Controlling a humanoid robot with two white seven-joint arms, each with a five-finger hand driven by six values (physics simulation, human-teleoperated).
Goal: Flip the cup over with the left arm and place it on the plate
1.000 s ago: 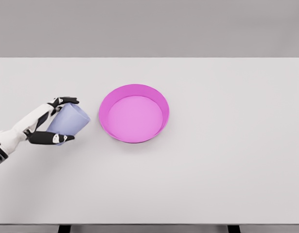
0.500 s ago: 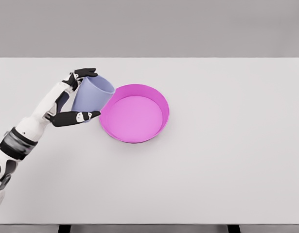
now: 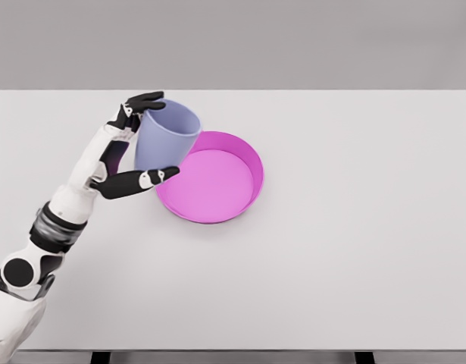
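The left hand (image 3: pixel 123 152), fingers and thumb clamped around the lavender cup (image 3: pixel 166 136), holds it nearly upright, mouth up, over the far-left rim of the pink plate (image 3: pixel 251 163); carrying it rightward to centre before lowering looks wisest.

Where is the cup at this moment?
In the head view the cup is left of centre, held in the left hand, mouth up, overlapping the left rim of the pink plate.
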